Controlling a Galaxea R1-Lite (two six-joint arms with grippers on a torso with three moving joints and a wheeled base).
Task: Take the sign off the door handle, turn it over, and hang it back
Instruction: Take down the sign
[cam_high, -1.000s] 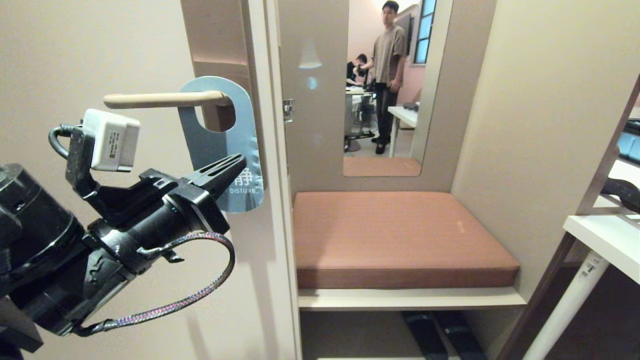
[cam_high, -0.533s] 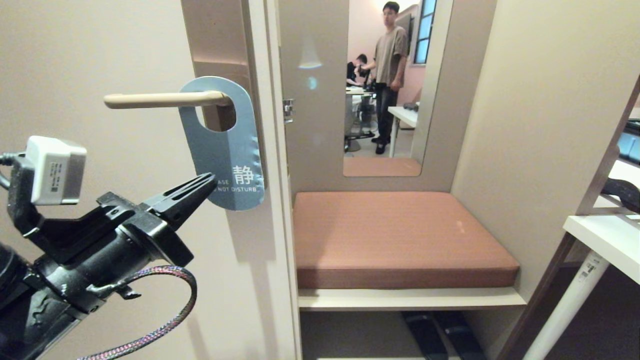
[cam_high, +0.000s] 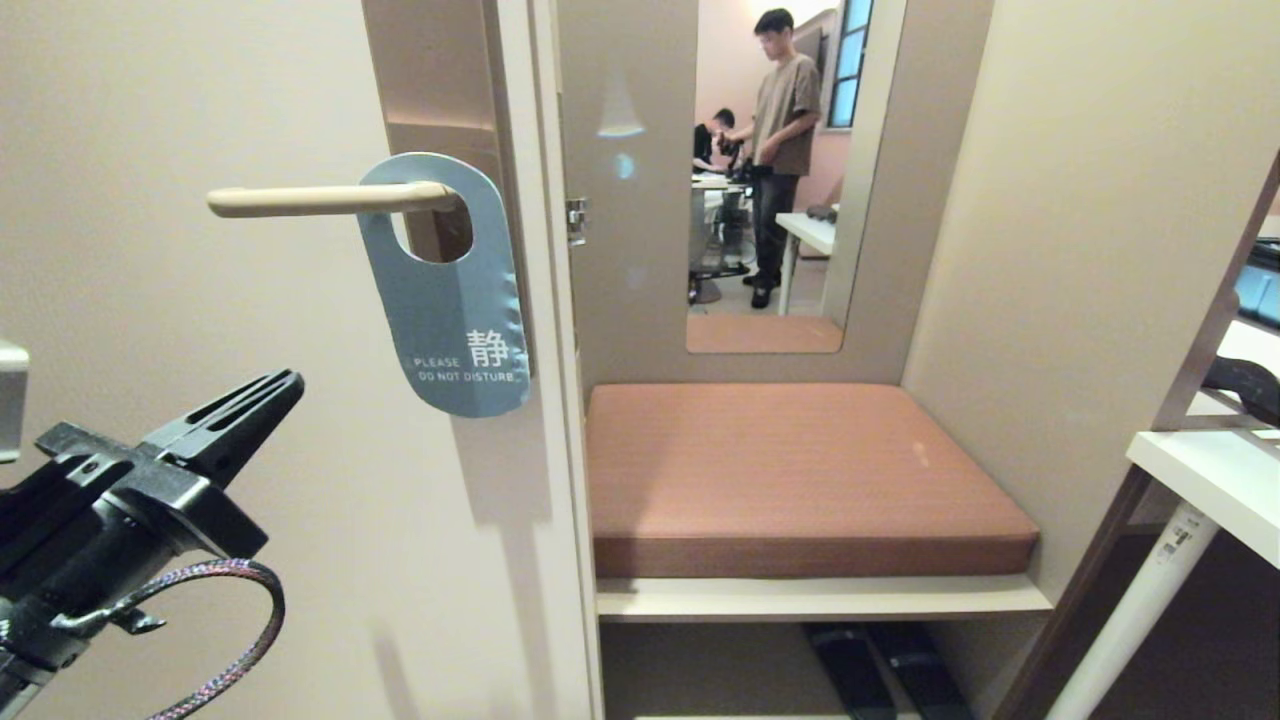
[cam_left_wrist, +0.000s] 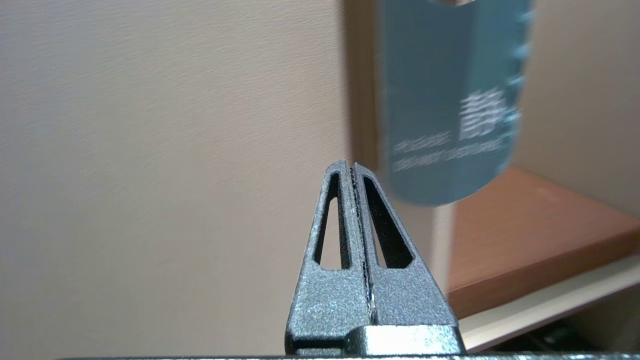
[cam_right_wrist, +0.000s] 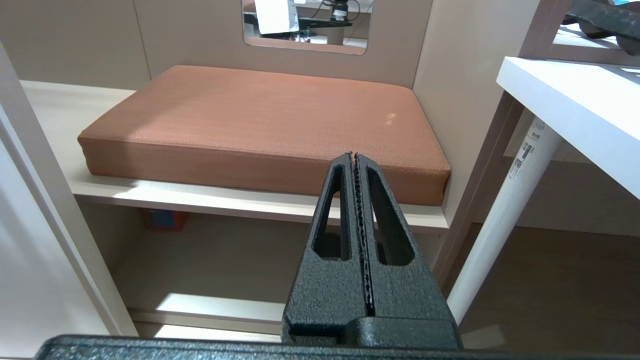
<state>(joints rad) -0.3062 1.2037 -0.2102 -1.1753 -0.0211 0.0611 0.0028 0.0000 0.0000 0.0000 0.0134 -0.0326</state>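
Observation:
The sign (cam_high: 447, 300) hangs on the cream door handle (cam_high: 320, 199), its slate-blue "PLEASE DO NOT DISTURB" face towards me. The handle runs through the sign's oval hole, in front of the tall brownish-grey backplate (cam_high: 430, 70). My left gripper (cam_high: 285, 385) is shut and empty, low at the left, well clear of the sign and pointing up towards it. The left wrist view shows the left gripper (cam_left_wrist: 350, 165) just below and beside the blurred sign (cam_left_wrist: 445, 100). My right gripper (cam_right_wrist: 354, 156) is shut and empty, parked low, facing the cushion; the head view does not include it.
The door edge (cam_high: 545, 400) stands right of the sign. Beyond it is an alcove with a brown cushion (cam_high: 800, 470) on a shelf and a mirror (cam_high: 775, 170) reflecting people. A white table (cam_high: 1210, 480) with a leg is at right.
My left arm has drawn back down and to the left, away from the sign, its tip no longer overlapping the card. The sign still hangs on the handle. The person in the mirror shifted.

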